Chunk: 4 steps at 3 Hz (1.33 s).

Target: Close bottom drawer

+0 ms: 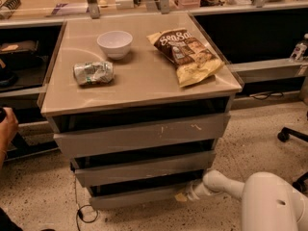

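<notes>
The bottom drawer (pixel 137 195) is the lowest, narrowest grey-brown front of three on the cabinet, plain and handleless. It stands out only a little beyond the cabinet body. Above it are the middle drawer front (pixel 144 167) and the wide top drawer front (pixel 142 134) with white scratch marks. My white arm (pixel 226 184) reaches in from the lower right. My gripper (pixel 183 196) is pressed against the right end of the bottom drawer's front.
On the cabinet top (pixel 139 88) lie a white bowl (pixel 114 43), a crushed can (pixel 93 72) and a chip bag (pixel 188 55). A person's hand (pixel 6 129) is at the left edge. An office chair base (pixel 293 136) stands at the right. A cable (pixel 82 211) lies on the floor.
</notes>
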### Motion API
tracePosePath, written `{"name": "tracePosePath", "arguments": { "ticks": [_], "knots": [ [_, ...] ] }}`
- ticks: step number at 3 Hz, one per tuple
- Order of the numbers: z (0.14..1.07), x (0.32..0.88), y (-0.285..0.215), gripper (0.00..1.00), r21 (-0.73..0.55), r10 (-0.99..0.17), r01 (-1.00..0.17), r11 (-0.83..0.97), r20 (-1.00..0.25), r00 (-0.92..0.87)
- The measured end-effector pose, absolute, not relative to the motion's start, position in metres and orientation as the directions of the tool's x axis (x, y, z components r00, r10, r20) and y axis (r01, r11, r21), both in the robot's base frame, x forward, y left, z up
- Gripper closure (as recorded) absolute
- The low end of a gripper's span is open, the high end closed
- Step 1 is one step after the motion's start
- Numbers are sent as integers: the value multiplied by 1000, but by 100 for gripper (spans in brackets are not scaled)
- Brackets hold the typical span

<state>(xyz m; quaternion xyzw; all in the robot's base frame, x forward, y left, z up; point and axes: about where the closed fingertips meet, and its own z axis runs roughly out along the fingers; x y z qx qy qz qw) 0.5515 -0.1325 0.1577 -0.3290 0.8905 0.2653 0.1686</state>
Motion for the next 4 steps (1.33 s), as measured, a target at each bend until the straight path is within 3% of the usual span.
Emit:
{"name": "tracePosePath", "arguments": {
  "ticks": [4],
  "knots": [
    [154, 582, -129, 100, 350, -479, -675, 650, -501, -721]
  ]
}}
